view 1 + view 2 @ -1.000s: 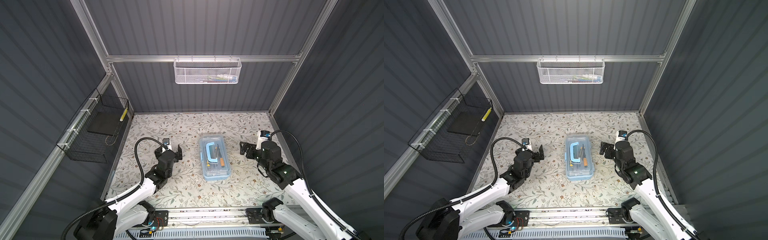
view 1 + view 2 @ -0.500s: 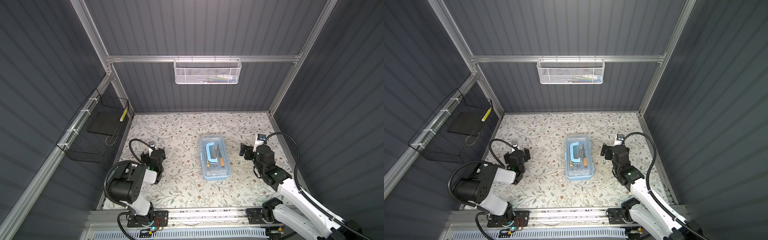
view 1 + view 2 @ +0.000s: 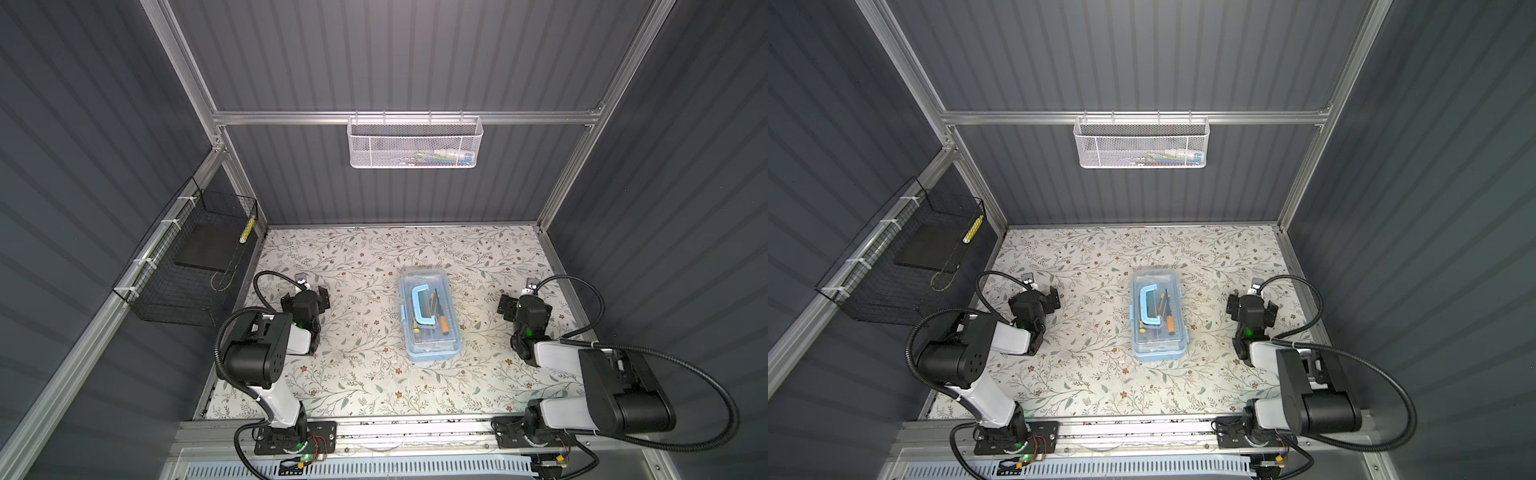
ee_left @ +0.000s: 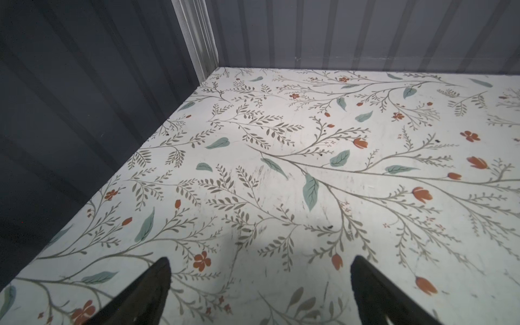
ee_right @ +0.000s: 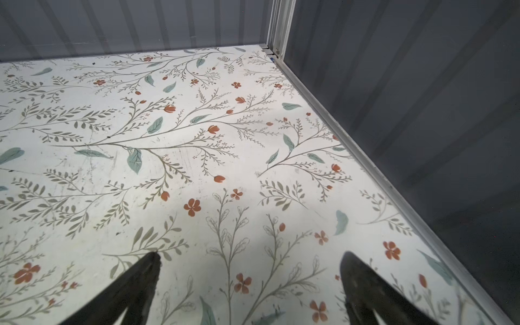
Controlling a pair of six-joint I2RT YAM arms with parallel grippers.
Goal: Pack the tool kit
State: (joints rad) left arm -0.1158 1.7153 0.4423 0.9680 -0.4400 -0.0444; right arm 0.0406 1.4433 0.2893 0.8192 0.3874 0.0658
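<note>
The tool kit [image 3: 430, 320] [image 3: 1158, 320] is a light-blue box in the middle of the floral table in both top views. Its clear lid is down and its blue handle [image 3: 422, 305] lies flat. Through the lid I see an orange-handled screwdriver [image 3: 444, 328] and other small tools. My left gripper [image 3: 304, 293] [image 3: 1038, 296] hovers low to the box's left, open and empty. In the left wrist view the left gripper [image 4: 260, 259] has only bare table between its fingers. My right gripper [image 3: 525, 300] [image 3: 1252, 302] [image 5: 250, 254] is to the box's right, also open and empty.
A white mesh basket [image 3: 415, 143] holding several small items hangs on the back rail. A black wire basket [image 3: 187, 270] hangs on the left wall with a yellow-and-black item [image 3: 247, 226] at its far corner. Walls close in the table on the left, back and right.
Both arms have folded back toward their bases. Each gripper drew a little away from the box and stayed open. The box has not moved.
</note>
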